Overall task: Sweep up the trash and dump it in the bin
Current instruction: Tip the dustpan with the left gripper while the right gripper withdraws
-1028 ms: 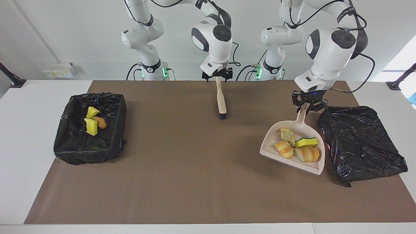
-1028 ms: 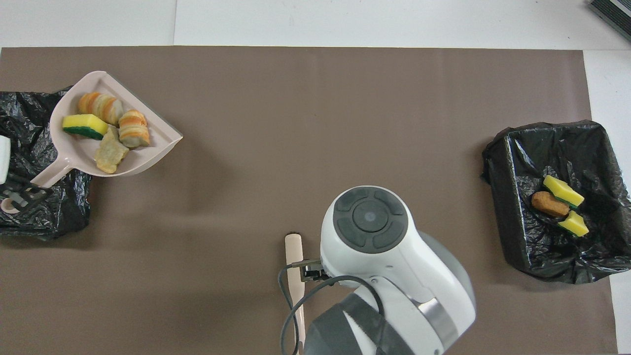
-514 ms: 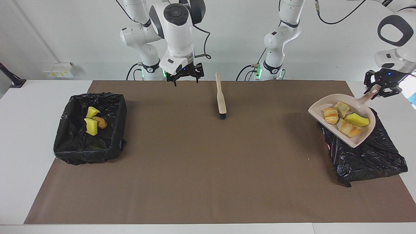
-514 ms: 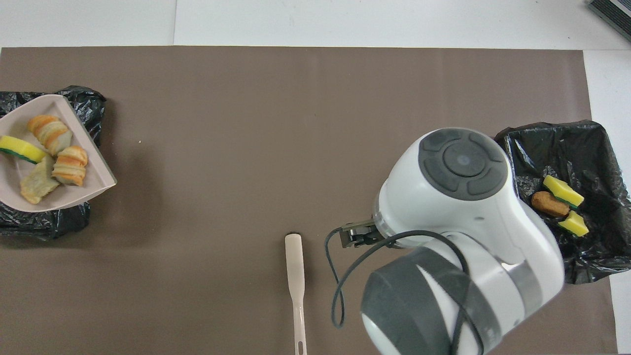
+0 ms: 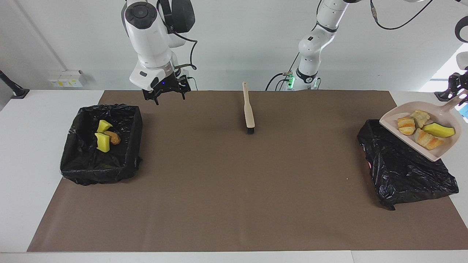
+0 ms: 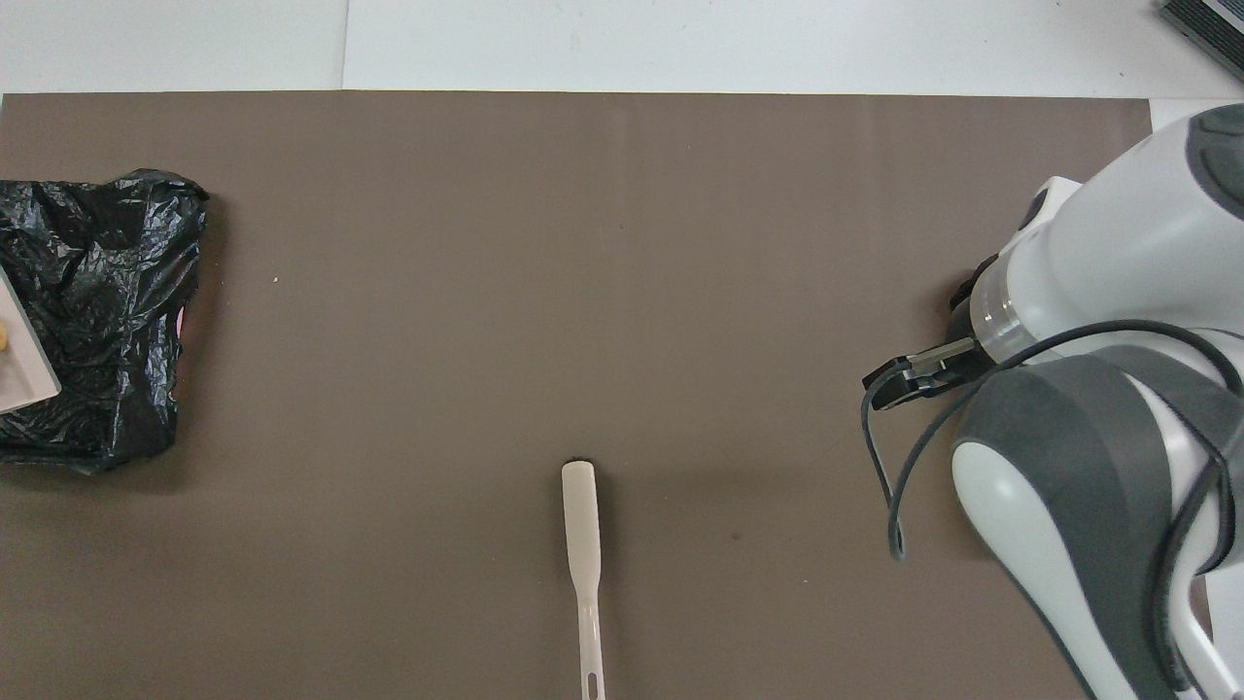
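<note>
My left gripper [image 5: 459, 95] is shut on the handle of the pink dustpan [image 5: 438, 151], at the view's edge. It holds the pan raised and tilted over the crumpled black bag [image 5: 402, 164] at the left arm's end. In the pan lie tan-orange bread pieces [image 5: 406, 126] and a green-backed yellow sponge [image 5: 438, 129]. In the overhead view only the pan's corner [image 6: 21, 365] shows, over the bag [image 6: 92, 321]. My right gripper [image 5: 169, 95] is open and empty, up over the mat beside the black-lined bin [image 5: 124, 160]. That bin holds yellow sponge chunks [image 5: 102, 142] and a tan piece [image 5: 114, 138].
The beige brush [image 5: 249, 109] lies on the brown mat near the robots, at the middle, bristles away from them; it also shows in the overhead view [image 6: 581, 535]. The right arm [image 6: 1118, 389] hides the black-lined bin in the overhead view.
My right gripper moved away from above the brush and swung toward the black-lined bin. My left gripper raised the loaded dustpan a little higher and carried it over the black bag.
</note>
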`<state>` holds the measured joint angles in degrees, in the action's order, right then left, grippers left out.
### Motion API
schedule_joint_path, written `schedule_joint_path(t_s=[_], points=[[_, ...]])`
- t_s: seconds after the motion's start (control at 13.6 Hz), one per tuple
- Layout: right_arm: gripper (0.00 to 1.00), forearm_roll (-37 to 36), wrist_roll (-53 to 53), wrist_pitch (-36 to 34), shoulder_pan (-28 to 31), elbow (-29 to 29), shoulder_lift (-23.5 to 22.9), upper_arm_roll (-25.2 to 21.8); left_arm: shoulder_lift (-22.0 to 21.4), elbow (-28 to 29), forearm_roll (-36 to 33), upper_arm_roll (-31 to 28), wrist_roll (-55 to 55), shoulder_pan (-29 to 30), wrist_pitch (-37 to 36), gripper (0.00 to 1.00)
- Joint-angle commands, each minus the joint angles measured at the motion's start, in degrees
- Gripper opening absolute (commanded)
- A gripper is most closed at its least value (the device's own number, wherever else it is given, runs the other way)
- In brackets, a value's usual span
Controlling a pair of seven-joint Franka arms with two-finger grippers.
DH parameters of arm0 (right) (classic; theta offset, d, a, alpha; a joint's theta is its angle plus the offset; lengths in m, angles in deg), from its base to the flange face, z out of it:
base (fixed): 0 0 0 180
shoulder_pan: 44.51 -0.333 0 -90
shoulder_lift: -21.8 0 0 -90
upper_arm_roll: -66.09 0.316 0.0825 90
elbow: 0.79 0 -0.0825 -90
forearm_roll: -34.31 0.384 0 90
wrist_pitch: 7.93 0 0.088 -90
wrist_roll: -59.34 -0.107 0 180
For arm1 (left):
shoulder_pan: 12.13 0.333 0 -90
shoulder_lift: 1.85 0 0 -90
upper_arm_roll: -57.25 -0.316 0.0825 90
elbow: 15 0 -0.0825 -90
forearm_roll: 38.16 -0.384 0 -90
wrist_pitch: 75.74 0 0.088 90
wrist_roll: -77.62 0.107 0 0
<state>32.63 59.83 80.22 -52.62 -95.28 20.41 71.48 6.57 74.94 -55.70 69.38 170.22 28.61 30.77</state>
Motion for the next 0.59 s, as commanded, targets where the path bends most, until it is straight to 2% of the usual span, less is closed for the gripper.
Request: schedule_joint_path(t_s=[0.0, 0.15, 0.37, 0.51], points=[[1.00, -1.13, 0.92, 1.24, 5.72, 0.80, -0.28, 0.76, 1.60, -2.57, -7.56, 0.44, -0.32, -0.66, 1.86, 0.00], [1.00, -1.04, 2.23, 3.61, 8.45, 1.50, -0.37, 0.15, 1.69, -1.79, -13.54, 0.35, -1.37, -2.94, 1.95, 0.00], [1.00, -0.43, 1.89, 4.32, 7.76, 1.59, -0.37, -5.64, 2.91, -1.69, -19.09, 0.44, -1.90, -3.91, 2.47, 0.00], [1.00, 0.10, 2.06, 3.71, 8.98, 4.39, -0.45, -6.80, 3.10, -1.61, -24.18, 0.44, -2.34, -4.88, 3.26, 0.00]])
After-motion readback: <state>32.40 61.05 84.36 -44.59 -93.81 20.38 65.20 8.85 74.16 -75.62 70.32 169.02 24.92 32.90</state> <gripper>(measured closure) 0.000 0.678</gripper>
